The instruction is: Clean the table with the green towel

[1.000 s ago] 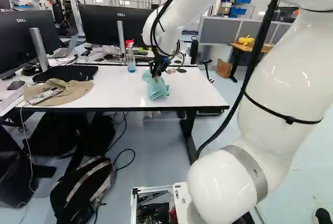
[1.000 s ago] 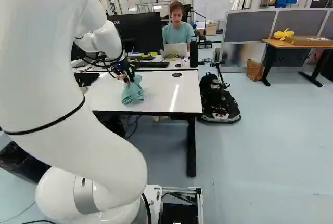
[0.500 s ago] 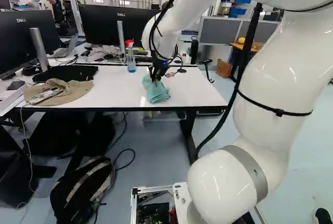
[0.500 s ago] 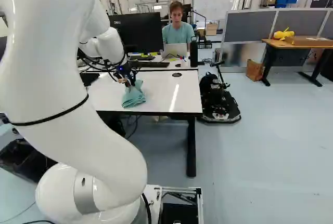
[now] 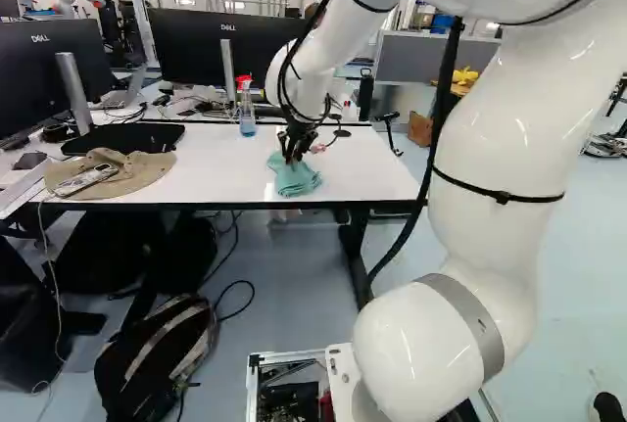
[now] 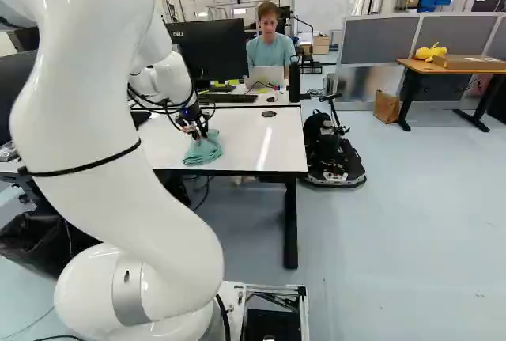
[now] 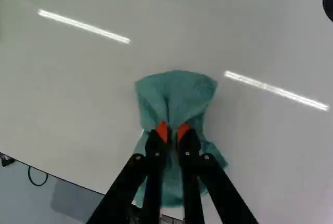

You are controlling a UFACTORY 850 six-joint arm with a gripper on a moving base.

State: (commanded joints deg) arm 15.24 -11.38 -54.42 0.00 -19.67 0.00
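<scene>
The arm (image 5: 328,45) has dipped over the past second, bringing the gripper (image 5: 292,155) nearer the worktop (image 5: 211,172). Its jaws pinch a fold of the green towel (image 7: 176,91) between their orange pads (image 7: 162,131). The towel, which stood taller before, now lies lower on the worktop, nearer the front edge than the spray bottle (image 5: 247,117). The base has not moved.
</scene>
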